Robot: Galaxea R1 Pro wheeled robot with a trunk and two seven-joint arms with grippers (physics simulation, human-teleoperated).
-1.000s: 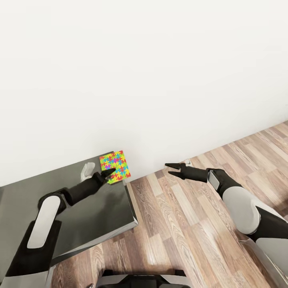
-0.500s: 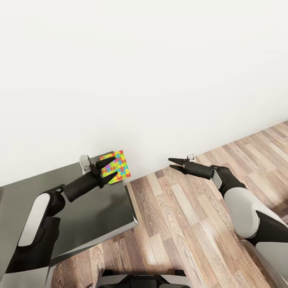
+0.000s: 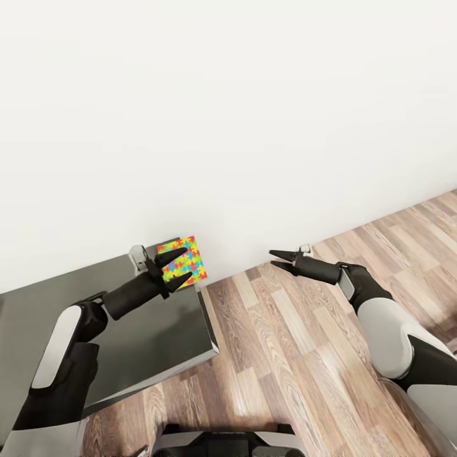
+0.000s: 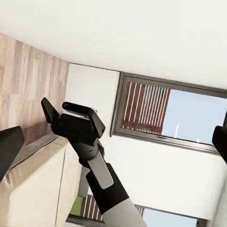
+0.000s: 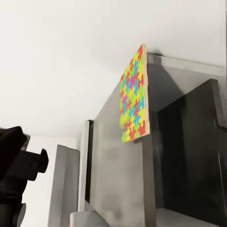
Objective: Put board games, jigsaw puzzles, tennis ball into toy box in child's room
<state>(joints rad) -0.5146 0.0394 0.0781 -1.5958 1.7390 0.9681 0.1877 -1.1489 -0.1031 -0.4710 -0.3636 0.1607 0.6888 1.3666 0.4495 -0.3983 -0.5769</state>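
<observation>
Your left gripper [image 3: 176, 269] hangs over the far corner of the table [image 3: 127, 343], and its two dark fingers [image 3: 171, 256] are spread apart, one on each side of the jigsaw puzzle [image 3: 184, 263] as the head camera sees it; whether the tips touch the panel you cannot tell from here, but nothing is clamped between them. That puzzle lies flat at the table's far corner, close to the white wall [image 3: 228, 114], with its edge reaching right to the tabletop's rim. From the right wrist camera the same bright panel [image 5: 134, 97] shows on the grey top [image 5: 118, 175], right at the corner. Your right gripper [image 3: 279, 260] is out over the wood floor [image 3: 298, 355], well apart from the table, its fingers parted in a narrow V and holding nothing. The left wrist camera looks across at that right gripper [image 4: 60, 109] with the dark-framed window [image 4: 161, 113] behind it and the beige mattress of the bed [image 4: 35, 189] below. A small light-grey fitting [image 3: 136, 256] is mounted on your left gripper.
</observation>
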